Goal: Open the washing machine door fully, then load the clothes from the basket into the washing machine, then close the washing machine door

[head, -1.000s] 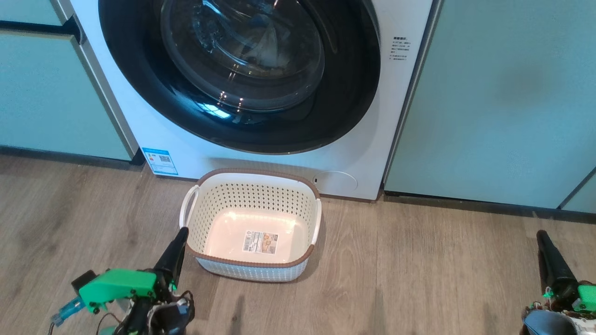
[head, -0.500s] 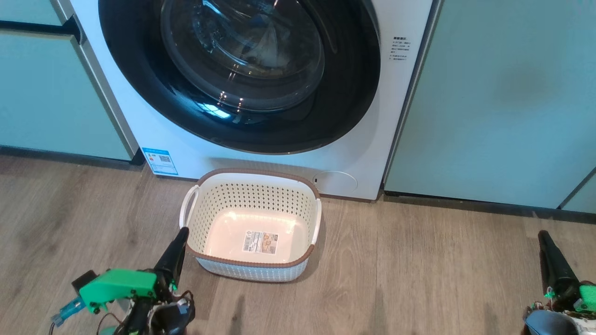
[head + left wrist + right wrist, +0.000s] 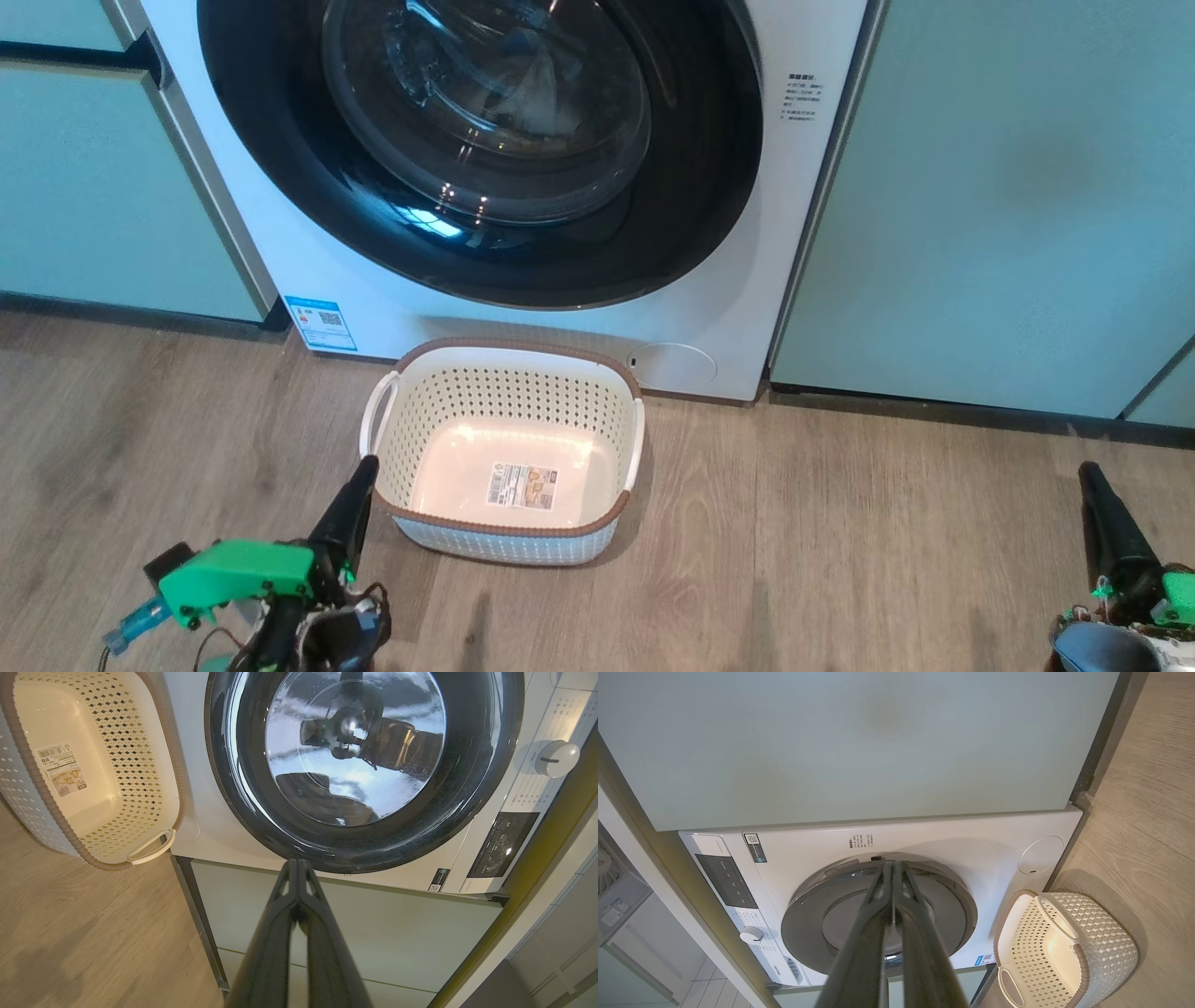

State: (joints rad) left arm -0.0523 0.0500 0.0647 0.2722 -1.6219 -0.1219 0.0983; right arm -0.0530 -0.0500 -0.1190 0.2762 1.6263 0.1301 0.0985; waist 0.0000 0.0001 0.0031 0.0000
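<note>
Door shut, basket empty, and nothing has really moved since a second ago

We see the same picture as before: the door (image 3: 719,187) sits flush on the washer (image 3: 747,345), and the basket (image 3: 509,348) is on the floor (image 3: 840,560) right in front of it, with just the label on its bottom. Something pale behind the glass looks like the clothes (image 3: 546,93). The left pincer (image 3: 366,467) has its fingers pressed together on nothing, tip well higher than the basket and not touching it. The right pincer (image 3: 1090,474) is clamped together and empty too, well off to the basket's right over bare floor. Both sit at about the door's height, back from it.
</note>
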